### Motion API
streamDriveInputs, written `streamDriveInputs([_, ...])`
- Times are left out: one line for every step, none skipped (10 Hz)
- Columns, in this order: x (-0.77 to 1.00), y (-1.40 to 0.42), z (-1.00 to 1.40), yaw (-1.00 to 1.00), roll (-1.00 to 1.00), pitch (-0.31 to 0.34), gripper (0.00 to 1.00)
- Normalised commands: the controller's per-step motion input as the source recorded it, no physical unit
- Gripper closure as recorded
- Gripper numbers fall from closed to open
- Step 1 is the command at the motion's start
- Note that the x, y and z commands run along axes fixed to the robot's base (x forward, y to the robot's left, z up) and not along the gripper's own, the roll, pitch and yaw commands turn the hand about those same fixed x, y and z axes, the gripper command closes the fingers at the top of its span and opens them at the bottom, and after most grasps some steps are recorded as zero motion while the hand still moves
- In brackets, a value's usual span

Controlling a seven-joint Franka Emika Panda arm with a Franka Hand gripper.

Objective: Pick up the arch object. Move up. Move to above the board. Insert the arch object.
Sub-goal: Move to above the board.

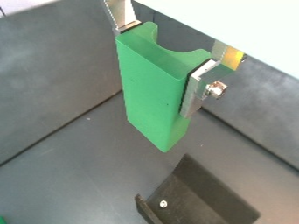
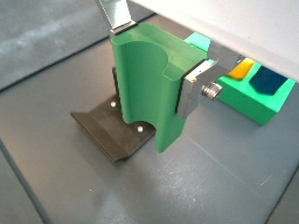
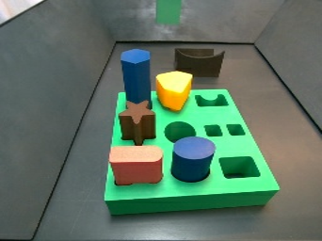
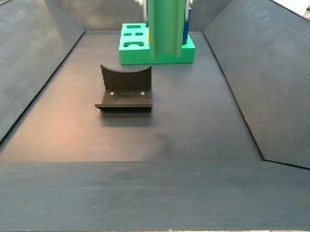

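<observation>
My gripper (image 1: 162, 57) is shut on the arch object (image 1: 152, 87), a tall green block with a curved cut-out in its end. Both wrist views show it gripped between the silver fingers (image 2: 197, 80). The gripper (image 2: 158, 54) holds the arch object (image 2: 149, 87) upright in the air over the dark floor, near the fixture (image 2: 111, 131). In the side views the arch object (image 4: 166, 27) stands in front of the board (image 4: 136, 50), and shows small and blurred (image 3: 168, 11) beyond the board's (image 3: 189, 193) far end. The gripper itself is out of one side view.
The board carries a blue hexagonal prism (image 3: 136, 71), a yellow piece (image 3: 174, 89), a brown star (image 3: 138, 120), a salmon block (image 3: 136, 165) and a blue cylinder (image 3: 191, 158). Several holes are free, such as a round one (image 3: 180, 130). The fixture (image 4: 125, 88) stands on the floor. Dark sloping walls enclose the floor.
</observation>
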Motion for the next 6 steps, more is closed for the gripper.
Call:
streamDriveInputs([0.08,0.01,1.00,0.03,0.02,0.084,1.00])
streamDriveInputs([0.07,0.00,1.00,0.03,0.01,0.084,1.00])
streamDriveInputs([0.07,0.00,1.00,0.02,0.01,0.082,1.00])
streamDriveInputs([0.07,0.00,1.00,0.02,0.00,0.083,1.00])
streamDriveInputs([0.07,0.00,1.00,0.02,0.00,0.087,1.00])
streamDriveInputs([0.06,0.00,1.00,0.02,-0.01,0.084,1.00])
